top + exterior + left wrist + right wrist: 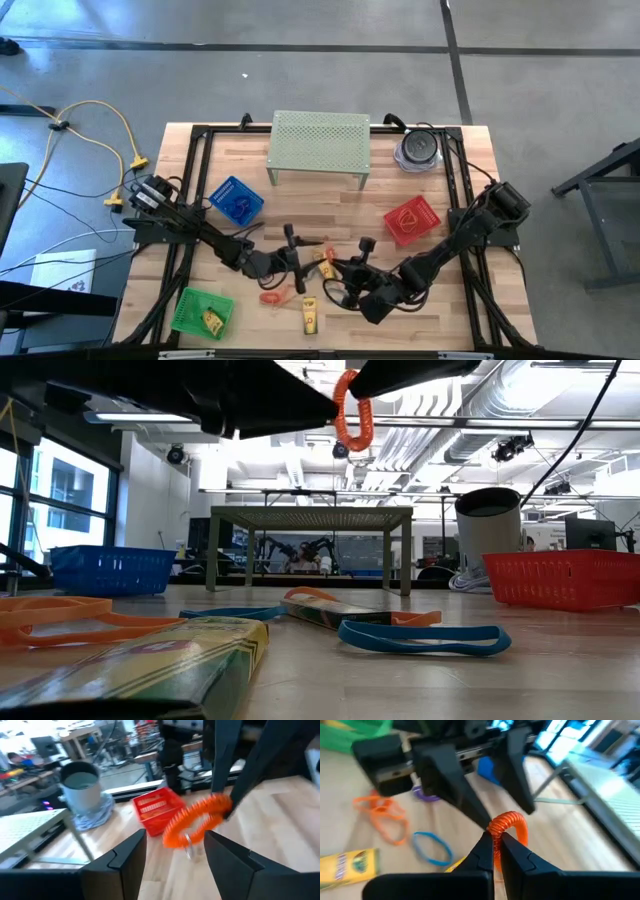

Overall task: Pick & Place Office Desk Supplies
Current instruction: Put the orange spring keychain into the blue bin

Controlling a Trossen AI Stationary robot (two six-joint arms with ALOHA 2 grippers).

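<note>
An orange coiled loop (pixel 509 826) hangs in the air over the middle of the table, also seen in the low view (pixel 352 410). My right gripper (pixel 494 837) is shut on it. My left gripper (pixel 174 835) faces it from the table's left, open, one finger on either side of the loop (pixel 197 822). In the high view the two grippers meet near the table's middle, left (pixel 300 262) and right (pixel 335 272). On the table lie orange bands (pixel 385 817), a blue band (pixel 432 847), a purple band (pixel 427 795) and a yellow crayon box (pixel 310 315). My right gripper pinches the loop's rim (pixel 496 831) between its two fingertips, coming from the table's right and slanting a little downward. The loop is lifted clear of the table and stands out beyond the fingertips toward my left gripper. Whether one of my left gripper's fingers (pixel 470 805) touches the loop, I cannot tell.
A blue basket (pixel 236 200), a red basket (pixel 411 221) and a green basket (pixel 203 312) stand around the middle. A pale green perforated stand (pixel 320 145) and a grey container (pixel 418 150) are at the far edge.
</note>
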